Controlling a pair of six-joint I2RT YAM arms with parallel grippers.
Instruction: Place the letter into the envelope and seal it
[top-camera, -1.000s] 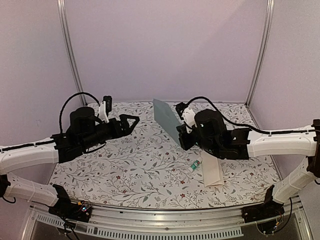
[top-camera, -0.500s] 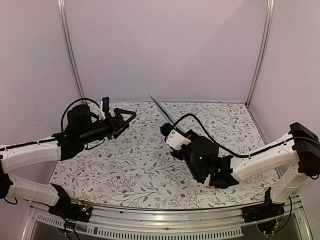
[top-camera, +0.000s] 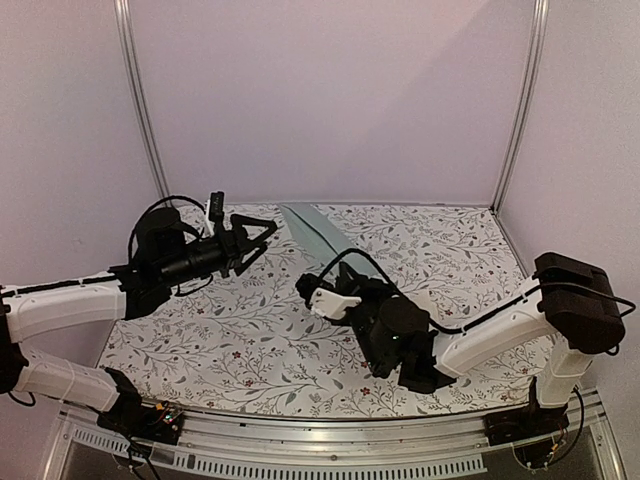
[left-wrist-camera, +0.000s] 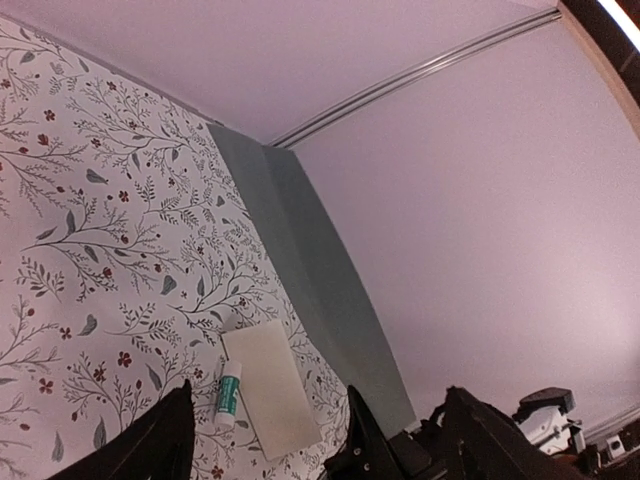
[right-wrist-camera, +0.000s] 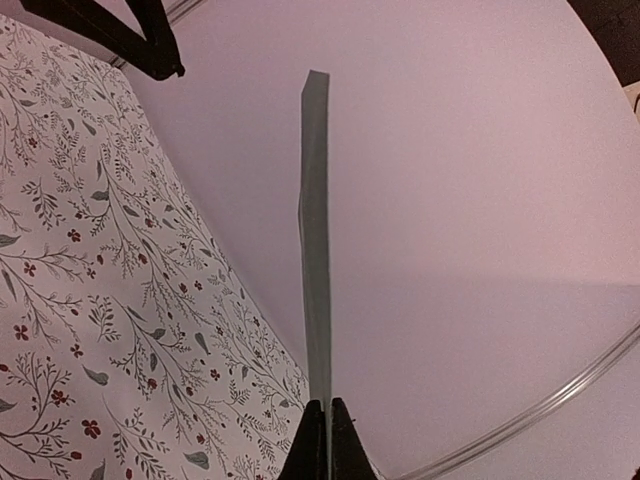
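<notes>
Teal paper envelope (top-camera: 312, 232) stood edge-on in air over middle of floral table (top-camera: 250, 330). Judged light, thin, floppy, easily creased; best taken near an edge, leaving flap free. Right gripper (right-wrist-camera: 327, 408) pinched tight on its lower edge. Left gripper (top-camera: 260, 236) spread wide, empty, near upper corner, not touching. Letter (left-wrist-camera: 270, 385) lay flat, pale side up, just beside glue stick (left-wrist-camera: 228, 393).

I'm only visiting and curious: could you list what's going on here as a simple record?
Right end effector: shut on the envelope, holding it raised above the table
Left end effector: open, empty, pointing toward the envelope
Letter: flat on the table, pale side up, not yet inserted
Glue stick: lying beside the letter
</notes>
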